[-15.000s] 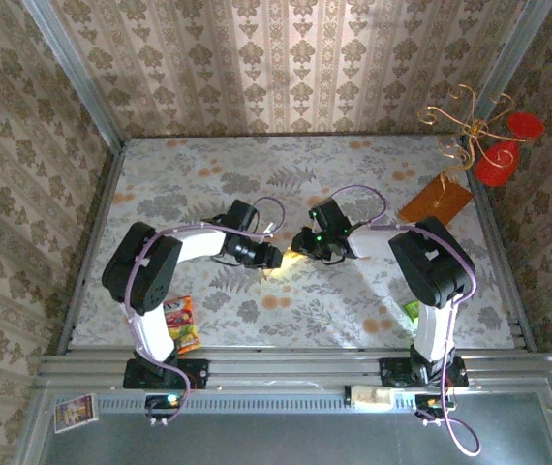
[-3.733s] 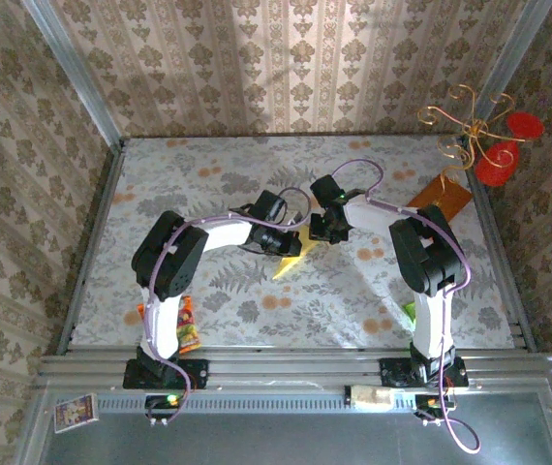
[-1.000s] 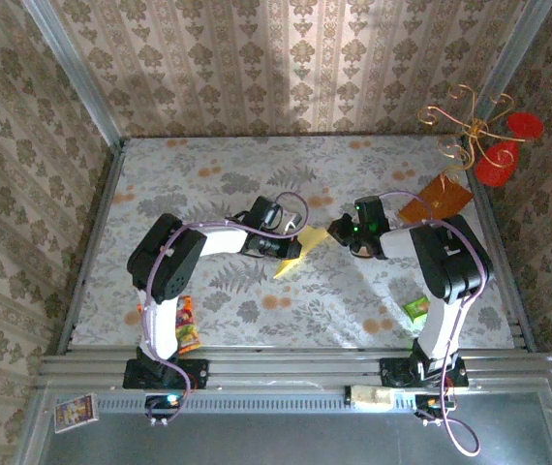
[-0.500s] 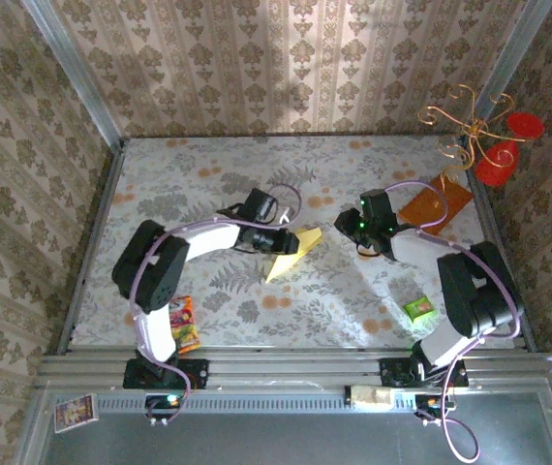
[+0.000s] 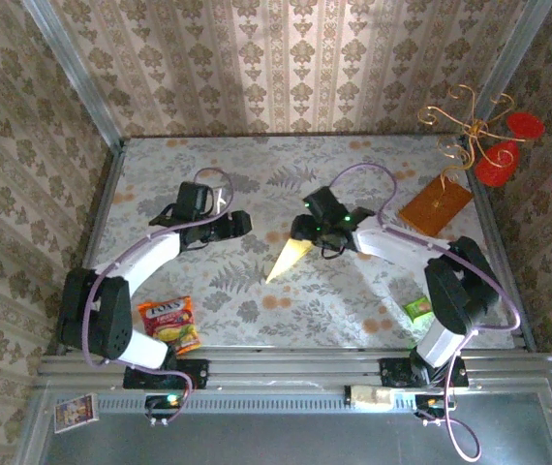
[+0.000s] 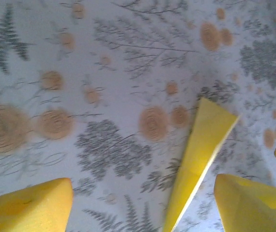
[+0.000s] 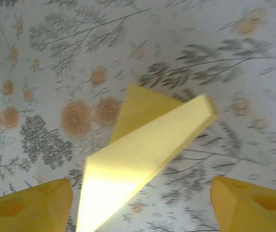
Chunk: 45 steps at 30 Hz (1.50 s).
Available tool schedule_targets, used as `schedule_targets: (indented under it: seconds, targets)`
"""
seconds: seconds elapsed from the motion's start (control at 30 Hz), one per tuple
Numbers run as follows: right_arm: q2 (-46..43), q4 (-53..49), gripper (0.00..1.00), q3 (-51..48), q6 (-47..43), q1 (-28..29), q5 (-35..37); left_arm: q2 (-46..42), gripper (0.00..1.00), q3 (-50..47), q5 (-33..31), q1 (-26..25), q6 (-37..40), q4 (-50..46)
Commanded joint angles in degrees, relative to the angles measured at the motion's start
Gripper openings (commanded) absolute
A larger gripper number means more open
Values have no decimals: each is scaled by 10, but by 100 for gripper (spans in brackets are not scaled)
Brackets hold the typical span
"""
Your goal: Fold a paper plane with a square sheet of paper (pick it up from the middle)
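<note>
Overhead, a flat table covered in pale cloth printed with grey ferns and orange blossoms (image 5: 160, 174) sits boxed in by walls of beige damask wallpaper (image 5: 286, 58), with a metal rail along the near edge. The small pointed yellow paper plane (image 5: 290, 259) lies flat near the middle of the cloth, its nose pointing toward the near edge and slightly left.

Well to the plane's left and nearer the rail lies a crinkled orange-and-red snack packet (image 5: 171, 323). The left gripper (image 5: 243, 225) hangs to the plane's left, apart from it. In the left wrist view its yellow fingers (image 6: 26, 205) stand wide apart over bare cloth, and the plane (image 6: 196, 154) lies beyond them. The right gripper (image 5: 303, 231) hovers just over the plane's wide tail. In the right wrist view its fingers (image 7: 254, 203) are spread, with the plane (image 7: 138, 159) on the cloth between them, untouched. Right of the plane and nearer the rail lies a small green packet (image 5: 417, 309). Farther right and back is an orange-brown square board (image 5: 435, 205), beside a gold wire ornament with red discs (image 5: 484, 136).

Half a second earlier the left gripper sat just beside the plane and the right one stood off to its right.
</note>
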Motion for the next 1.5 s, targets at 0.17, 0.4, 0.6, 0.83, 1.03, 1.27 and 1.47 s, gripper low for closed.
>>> schedule_targets:
  seconds: [0.17,0.4,0.6,0.83,1.03,1.27,1.47]
  targets:
    - [94,-120,89,91,24,47,85,-34,91,-32,-42,25,16,-27]
    - [143,-144,89,130,25,47,72,-21,100,-32,-67,25,19,-34]
    - [135,-163,82,124,52,47,95,-13,100,-32,-62,25,19,-31]
    - [99,-159,71,94,78,47,115,-3,100,-34,-58,25,16,-26]
    - [88,-148,56,67,100,46,117,19,100,-39,-55,25,9,-13]
    - [75,-129,39,38,131,44,123,31,100,-40,-59,25,11,-11]
    - [63,-100,27,19,145,37,124,36,100,-41,-60,25,11,-10]
